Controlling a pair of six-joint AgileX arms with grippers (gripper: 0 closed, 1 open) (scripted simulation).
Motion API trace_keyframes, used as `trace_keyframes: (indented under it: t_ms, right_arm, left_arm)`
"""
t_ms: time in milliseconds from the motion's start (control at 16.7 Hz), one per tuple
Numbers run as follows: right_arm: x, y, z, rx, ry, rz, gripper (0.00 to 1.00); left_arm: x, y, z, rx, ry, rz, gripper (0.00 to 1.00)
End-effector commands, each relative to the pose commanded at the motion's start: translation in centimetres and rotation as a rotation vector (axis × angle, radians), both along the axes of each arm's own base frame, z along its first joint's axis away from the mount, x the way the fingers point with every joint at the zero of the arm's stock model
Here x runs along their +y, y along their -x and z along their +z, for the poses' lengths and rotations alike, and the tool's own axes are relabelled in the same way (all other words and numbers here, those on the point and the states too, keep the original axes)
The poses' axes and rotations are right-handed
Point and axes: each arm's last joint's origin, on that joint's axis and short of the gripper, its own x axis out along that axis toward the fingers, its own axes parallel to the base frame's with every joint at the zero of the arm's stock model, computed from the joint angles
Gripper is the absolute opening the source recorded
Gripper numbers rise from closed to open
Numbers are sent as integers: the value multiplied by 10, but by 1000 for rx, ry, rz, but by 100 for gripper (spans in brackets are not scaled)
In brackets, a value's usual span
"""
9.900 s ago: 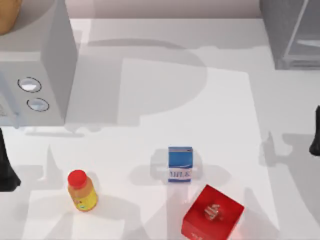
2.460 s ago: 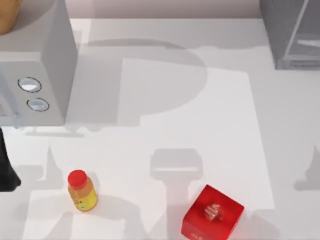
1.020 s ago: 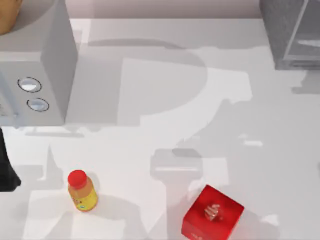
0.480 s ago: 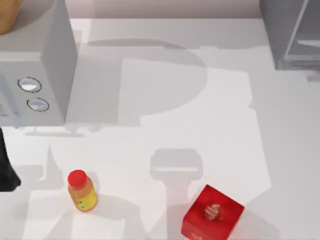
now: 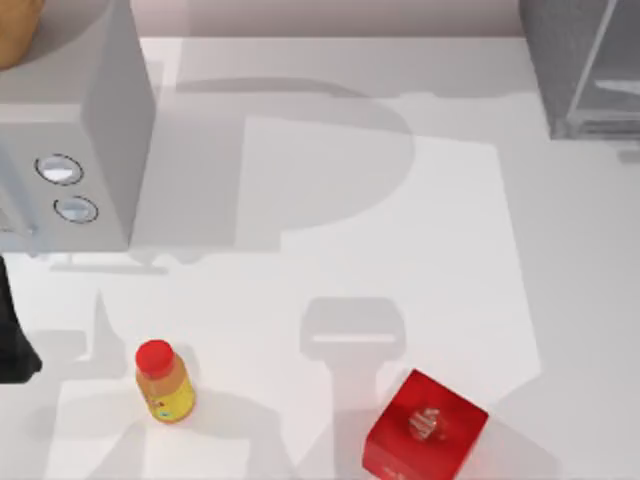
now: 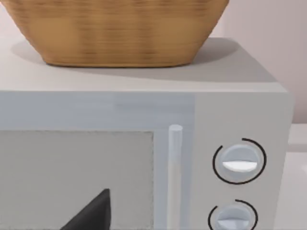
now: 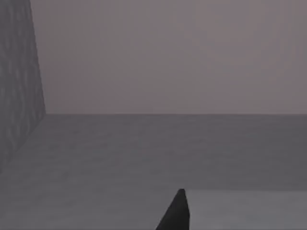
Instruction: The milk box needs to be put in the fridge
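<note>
Fridge (image 5: 572, 65), grey with a glassy door, stands at the table's (image 5: 330, 230) far right corner in the top view. Opposite, at far left, is a grey appliance (image 5: 100, 150) with two dials, a woven basket (image 6: 115, 28) resting on its top. A juice bottle (image 5: 163, 382) stands upright near the front left; a red box (image 5: 425, 428) sits well apart from it, front centre-right. Left arm (image 5: 10, 345) is parked at the left edge, its wrist view facing the appliance door. Right wrist view faces a dim grey surface and wall, one dark fingertip (image 7: 175, 213) showing. Whether either arm's fingers are open or closed cannot be told
</note>
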Motion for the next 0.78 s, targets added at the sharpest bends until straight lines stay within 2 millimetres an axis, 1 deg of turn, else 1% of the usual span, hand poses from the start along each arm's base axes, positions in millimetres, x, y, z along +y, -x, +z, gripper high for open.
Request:
trace_keyframes:
  t_ms: [60, 180, 300, 360, 420, 480, 660, 780]
  right_arm:
    - [0, 0, -1, 4, -1, -2, 0]
    - [-3, -5, -11, 45, -12, -16, 0]
    - [-3, -17, -24, 99, -30, -17, 0]
    - [-2, -25, -26, 112, -35, -12, 0]
    - [-2, -36, -25, 107, -34, -7, 0]
    - [-2, -48, -18, 82, -29, 0, 0]
    - [-2, -88, 17, -26, -7, 17, 0]
    - [-1, -106, 29, -45, -5, 19, 0]
  left_arm:
    - [0, 0, 0, 0, 0, 0, 100]
    - [0, 0, 0, 0, 0, 0, 100]
    - [0, 0, 0, 0, 0, 0, 100]
    - [0, 0, 0, 0, 0, 0, 100]
    - [0, 0, 0, 0, 0, 0, 100]
    - [0, 0, 0, 0, 0, 0, 100]
    - [0, 0, 0, 0, 0, 0, 100]
    - [0, 0, 0, 0, 0, 0, 100]
